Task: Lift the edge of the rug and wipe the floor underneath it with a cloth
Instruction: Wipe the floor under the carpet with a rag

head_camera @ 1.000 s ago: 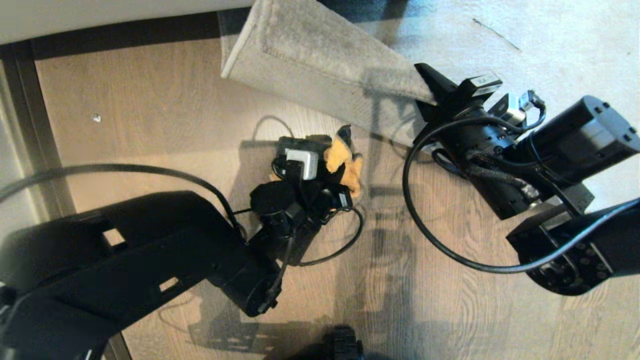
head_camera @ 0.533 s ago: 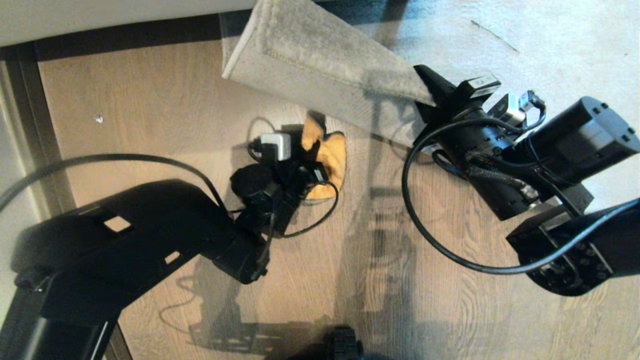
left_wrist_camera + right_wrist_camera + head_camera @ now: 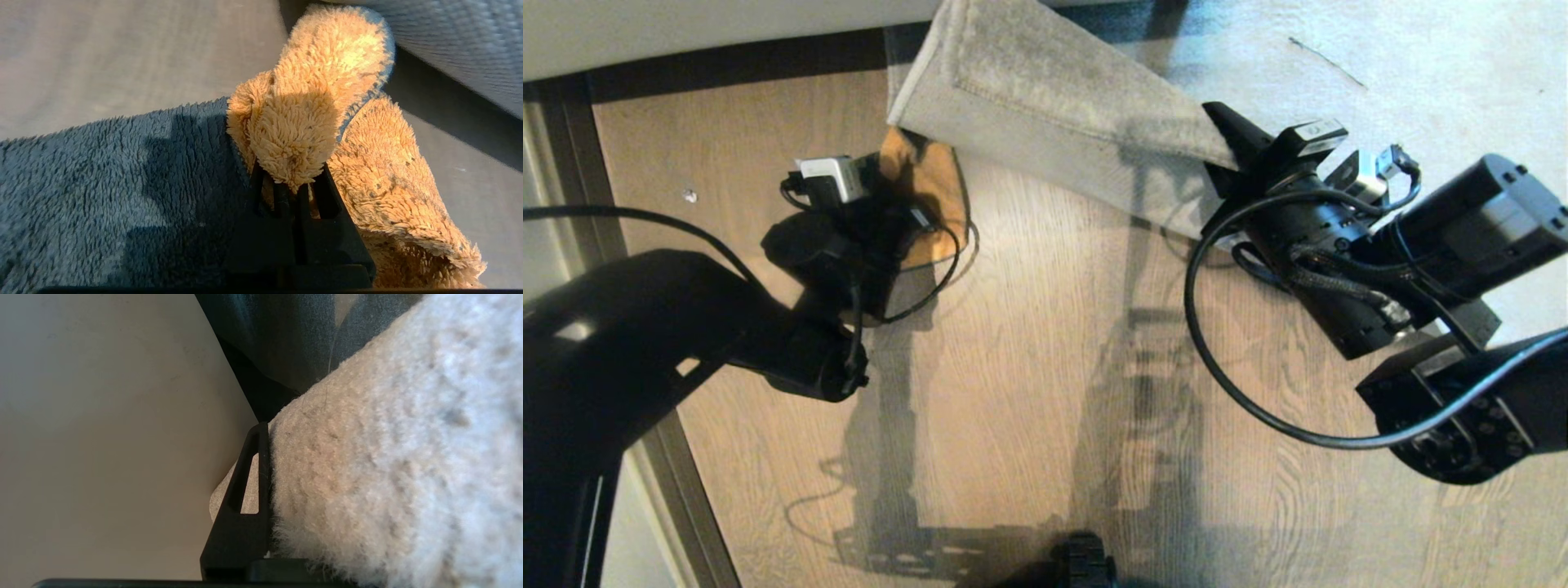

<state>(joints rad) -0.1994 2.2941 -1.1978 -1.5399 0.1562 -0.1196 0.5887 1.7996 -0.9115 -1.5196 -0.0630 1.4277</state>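
Note:
The rug edge (image 3: pixel 1045 106) is held up off the floor (image 3: pixel 1029 343), its corner folded over and standing at an angle. My right gripper (image 3: pixel 1227 147) is shut on that edge; in the right wrist view one black finger (image 3: pixel 245 522) presses against the pile of the rug edge (image 3: pixel 367 465) and the other finger is hidden behind it. My left gripper (image 3: pixel 290 179) is shut on a fold of the cloth (image 3: pixel 310 122), tan face up, grey face spread on the floor. In the head view the cloth (image 3: pixel 931 175) lies just below the lifted corner.
A pale wall with a dark baseboard (image 3: pixel 727 57) runs along the far side. A dark threshold strip (image 3: pixel 572 188) borders the floor on the left. The flat rest of the rug (image 3: pixel 1421 65) fills the far right. A small white speck (image 3: pixel 689 196) lies on the floor.
My left gripper has dragged the cloth across the floor to the left and farther away, up to the lifted corner. The right gripper has kept the rug edge raised in place.

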